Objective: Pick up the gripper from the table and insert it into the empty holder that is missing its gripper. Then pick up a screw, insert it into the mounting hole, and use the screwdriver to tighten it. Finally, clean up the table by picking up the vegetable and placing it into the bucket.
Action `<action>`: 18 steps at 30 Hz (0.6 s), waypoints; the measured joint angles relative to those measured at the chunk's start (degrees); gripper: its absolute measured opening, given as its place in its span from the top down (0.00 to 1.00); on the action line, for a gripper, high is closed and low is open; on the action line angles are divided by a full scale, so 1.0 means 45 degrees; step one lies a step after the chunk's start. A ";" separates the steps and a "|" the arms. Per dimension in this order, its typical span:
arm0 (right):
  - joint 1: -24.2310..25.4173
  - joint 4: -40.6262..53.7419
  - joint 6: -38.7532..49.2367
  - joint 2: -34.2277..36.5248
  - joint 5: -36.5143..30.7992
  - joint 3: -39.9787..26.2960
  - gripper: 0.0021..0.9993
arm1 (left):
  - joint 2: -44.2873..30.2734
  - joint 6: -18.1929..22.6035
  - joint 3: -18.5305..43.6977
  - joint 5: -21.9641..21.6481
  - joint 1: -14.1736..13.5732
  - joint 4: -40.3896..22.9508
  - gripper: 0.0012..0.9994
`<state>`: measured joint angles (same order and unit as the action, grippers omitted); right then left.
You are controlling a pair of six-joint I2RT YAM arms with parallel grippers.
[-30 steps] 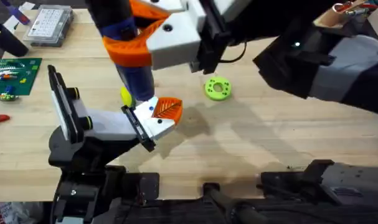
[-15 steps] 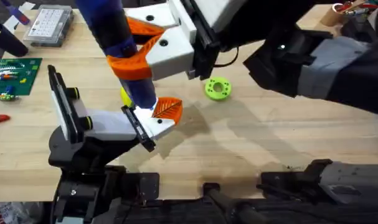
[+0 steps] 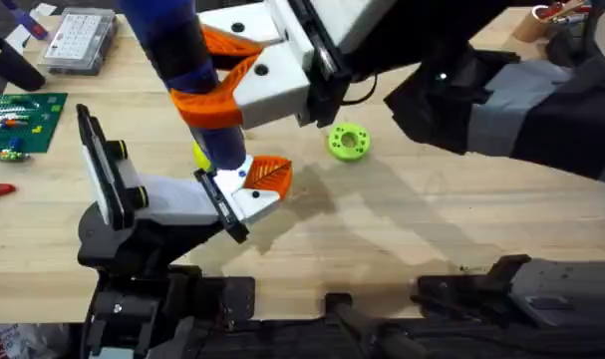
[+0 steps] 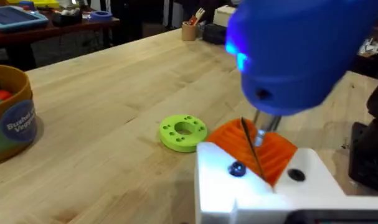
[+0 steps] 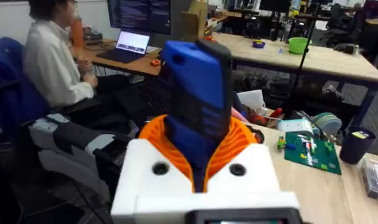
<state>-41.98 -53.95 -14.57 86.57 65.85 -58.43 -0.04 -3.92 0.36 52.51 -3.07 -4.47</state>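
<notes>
Right end effector orange pads closed around blue screwdriver, held near upright, narrow tip down at white base of gripper. Gripper orange, ribbed, seated at black rail of holder. Left end effector: closed. Green ring on tabletop nearby. Bucket well apart.

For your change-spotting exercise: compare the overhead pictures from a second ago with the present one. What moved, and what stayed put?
The right tool, clamped on the blue screwdriver, shifted down, mostly early on. The gripper, the holder and the green ring stayed put.
</notes>
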 joint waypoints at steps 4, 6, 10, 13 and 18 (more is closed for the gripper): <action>0.0000 -0.0041 -0.0017 0.0013 0.0003 0.0000 0.96 | 0.0002 -0.0002 0.0000 0.0000 0.0000 0.0000 0.99; 0.0000 -0.0055 -0.0050 0.0014 0.0005 0.0000 0.96 | 0.0000 -0.0002 0.0000 0.0000 0.0000 0.0000 0.99; 0.0000 -0.0055 -0.0058 0.0013 0.0057 0.0000 0.95 | 0.0002 -0.0002 0.0000 0.0003 0.0000 0.0000 0.99; 0.0000 -0.0060 -0.0053 0.0014 0.0263 0.0000 0.96 | 0.0002 0.0000 0.0000 0.0000 0.0000 0.0000 0.99; 0.0000 -0.0060 -0.0052 0.0016 0.0470 0.0000 0.96 | -0.0002 -0.0002 0.0000 0.0000 0.0000 0.0000 0.99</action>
<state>-41.98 -54.22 -14.80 86.64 67.97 -58.43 -0.05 -3.92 0.36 52.51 -3.07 -4.47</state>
